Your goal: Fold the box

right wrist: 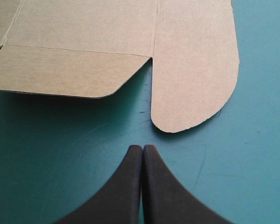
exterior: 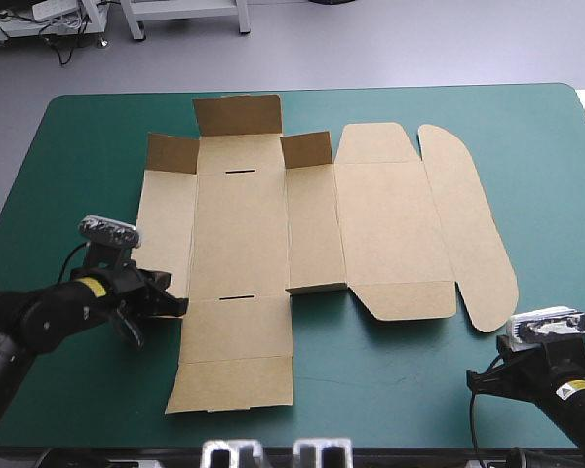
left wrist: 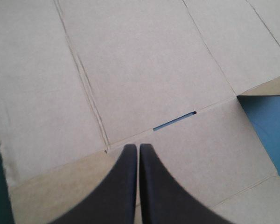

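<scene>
The brown box (exterior: 312,224) lies as a flat cut sheet in the middle of the teal-green table, with three short flaps (exterior: 238,114) raised along its far side. My left gripper (exterior: 179,305) is shut at the sheet's left edge, beside the near slot (exterior: 236,297). In the left wrist view its shut fingertips (left wrist: 138,146) rest over the board, just short of that slot (left wrist: 174,121), with nothing between them. My right gripper (right wrist: 142,147) is shut over bare cover, a little short of the rounded lid flap (right wrist: 196,70). That flap (exterior: 473,234) forms the sheet's right end.
Bare teal-green cover (exterior: 400,380) runs along the near edge between the arms, and another strip (exterior: 556,175) lies to the right of the sheet. The right arm (exterior: 561,390) sits at the near right corner.
</scene>
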`<state>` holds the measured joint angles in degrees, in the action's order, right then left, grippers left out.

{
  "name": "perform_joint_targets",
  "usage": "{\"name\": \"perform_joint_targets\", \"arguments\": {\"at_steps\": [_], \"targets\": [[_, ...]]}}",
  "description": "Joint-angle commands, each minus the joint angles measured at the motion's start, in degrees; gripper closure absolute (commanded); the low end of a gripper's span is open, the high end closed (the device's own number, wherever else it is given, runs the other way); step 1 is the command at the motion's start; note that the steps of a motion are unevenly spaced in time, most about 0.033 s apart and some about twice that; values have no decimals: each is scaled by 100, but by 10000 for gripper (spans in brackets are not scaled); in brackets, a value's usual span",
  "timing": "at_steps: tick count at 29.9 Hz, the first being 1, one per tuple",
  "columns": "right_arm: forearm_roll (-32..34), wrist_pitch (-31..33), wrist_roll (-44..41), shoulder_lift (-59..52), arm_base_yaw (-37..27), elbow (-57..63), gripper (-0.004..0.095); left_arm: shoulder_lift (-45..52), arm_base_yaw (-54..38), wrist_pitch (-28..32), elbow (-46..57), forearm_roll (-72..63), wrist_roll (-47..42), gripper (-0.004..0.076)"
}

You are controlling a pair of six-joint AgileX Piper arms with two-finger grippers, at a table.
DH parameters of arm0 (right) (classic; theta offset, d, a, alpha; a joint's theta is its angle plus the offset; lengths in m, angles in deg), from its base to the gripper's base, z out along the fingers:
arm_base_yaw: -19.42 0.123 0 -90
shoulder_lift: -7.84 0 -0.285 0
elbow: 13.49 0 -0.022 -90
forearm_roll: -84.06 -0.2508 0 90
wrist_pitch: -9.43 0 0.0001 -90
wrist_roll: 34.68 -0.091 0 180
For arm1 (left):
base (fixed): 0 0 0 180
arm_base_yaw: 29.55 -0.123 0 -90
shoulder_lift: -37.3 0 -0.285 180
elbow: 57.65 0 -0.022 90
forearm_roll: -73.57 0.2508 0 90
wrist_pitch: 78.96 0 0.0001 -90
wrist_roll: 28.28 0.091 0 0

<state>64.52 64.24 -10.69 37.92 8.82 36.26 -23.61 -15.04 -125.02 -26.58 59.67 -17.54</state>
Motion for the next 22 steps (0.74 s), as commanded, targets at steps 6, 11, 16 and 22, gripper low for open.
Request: {"name": "perform_joint_targets", "arguments": {"at_steps": [6, 11, 16, 22], "targets": [[-145, -275, 44, 94, -6, -200, 927, -1808, 9, -126, -1448, -1134, 1242, 708], [-145, -270, 44, 94, -6, -200, 926, -2610, -297, -751, -2254, -1307, 1302, 708], [-145, -270, 44, 94, -6, -200, 926, -3069, -1444, -1701, -2560, -2826, 2171, 708], [-162, -290, 44, 94, -6, -200, 927, -3149, -2833, -2827, -2548, -3131, 2571, 711]]}}
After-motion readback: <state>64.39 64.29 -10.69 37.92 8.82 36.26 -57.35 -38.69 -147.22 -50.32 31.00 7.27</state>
